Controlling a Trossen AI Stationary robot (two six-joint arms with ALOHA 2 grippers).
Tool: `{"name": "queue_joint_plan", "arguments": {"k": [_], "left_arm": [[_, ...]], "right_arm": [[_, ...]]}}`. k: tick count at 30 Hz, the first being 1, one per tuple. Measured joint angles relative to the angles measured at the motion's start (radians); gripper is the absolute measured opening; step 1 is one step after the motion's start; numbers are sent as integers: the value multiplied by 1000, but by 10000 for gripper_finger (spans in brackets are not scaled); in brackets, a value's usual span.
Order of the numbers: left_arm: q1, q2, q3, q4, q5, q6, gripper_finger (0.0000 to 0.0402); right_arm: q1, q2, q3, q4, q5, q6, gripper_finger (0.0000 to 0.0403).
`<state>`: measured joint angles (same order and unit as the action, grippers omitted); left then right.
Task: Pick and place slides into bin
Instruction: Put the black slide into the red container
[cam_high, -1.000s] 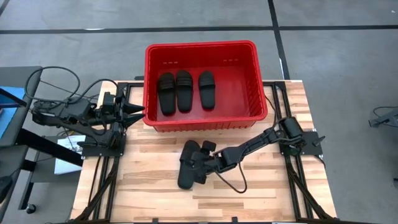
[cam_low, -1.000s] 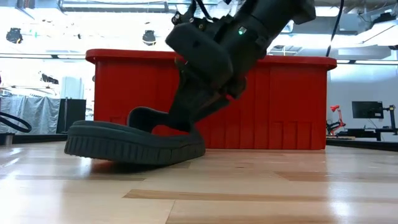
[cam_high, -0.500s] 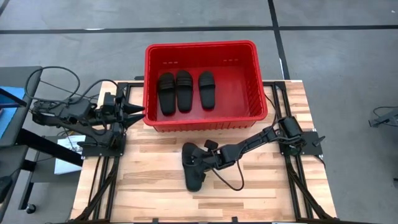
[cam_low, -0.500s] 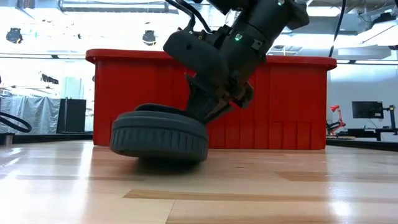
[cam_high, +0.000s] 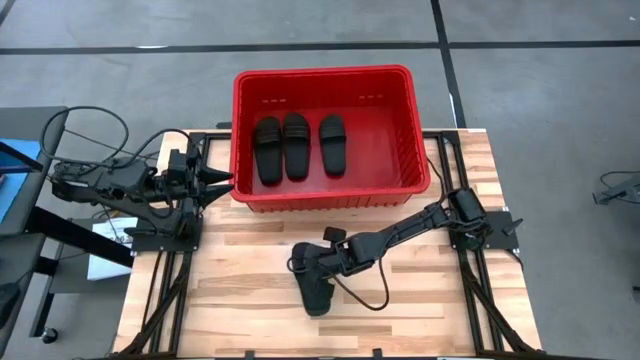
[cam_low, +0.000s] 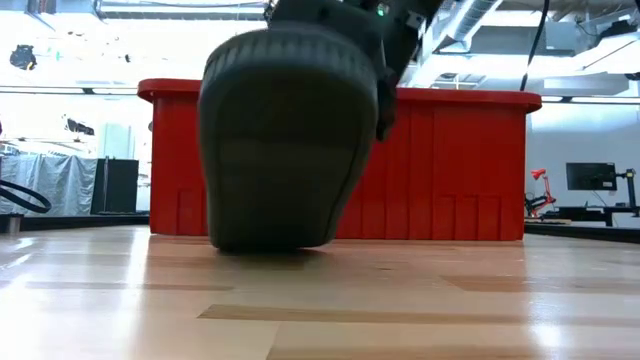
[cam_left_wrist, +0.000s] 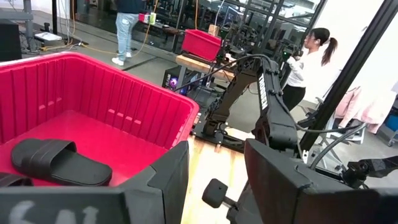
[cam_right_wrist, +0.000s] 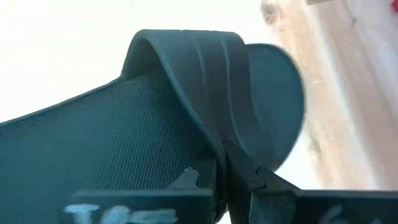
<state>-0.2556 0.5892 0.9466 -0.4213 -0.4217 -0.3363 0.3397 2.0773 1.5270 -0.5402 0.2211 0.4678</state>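
Observation:
One black slide (cam_high: 315, 285) is off the bare wood near the table's middle, with my right gripper (cam_high: 312, 262) shut on it; in the low view its ribbed sole (cam_low: 285, 140) faces the camera and fills the middle. Three more slides (cam_high: 295, 147) lie flat on their soles side by side on the floor of the red bin (cam_high: 420, 120), which stands at the table's far edge. My left gripper (cam_left_wrist: 217, 186) waits open beside the bin's left wall (cam_high: 236, 160), touching nothing. My right gripper pinches the slide's strap band at its edge (cam_right_wrist: 219, 138) between its two fingers (cam_right_wrist: 245, 171). It comes from the table's right, slanting down. The slide is tipped up, sole toward the near edge. Whether its lower end (cam_low: 265, 243) touches the wood I cannot tell.
The bin's near wall (cam_high: 330, 197) stands just beyond the held slide. Black frame rails (cam_high: 165, 290) run along both sides of the table. Bare wood (cam_high: 230, 300) lies left of and in front of the slide. People (cam_left_wrist: 311, 56) stand in the room beyond.
My right gripper has barely moved from its place. The slide has turned from lying flat and side-on to the low camera to pointing at the near edge, then tipped up until its sole faces that camera.

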Motion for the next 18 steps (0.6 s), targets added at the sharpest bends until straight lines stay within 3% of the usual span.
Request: {"name": "queue_joint_plan", "arguments": {"k": [18], "left_arm": [[0,0,0,-17,0,-9,146]], "right_arm": [[14,0,394,-456,-44,-156,0]]}}
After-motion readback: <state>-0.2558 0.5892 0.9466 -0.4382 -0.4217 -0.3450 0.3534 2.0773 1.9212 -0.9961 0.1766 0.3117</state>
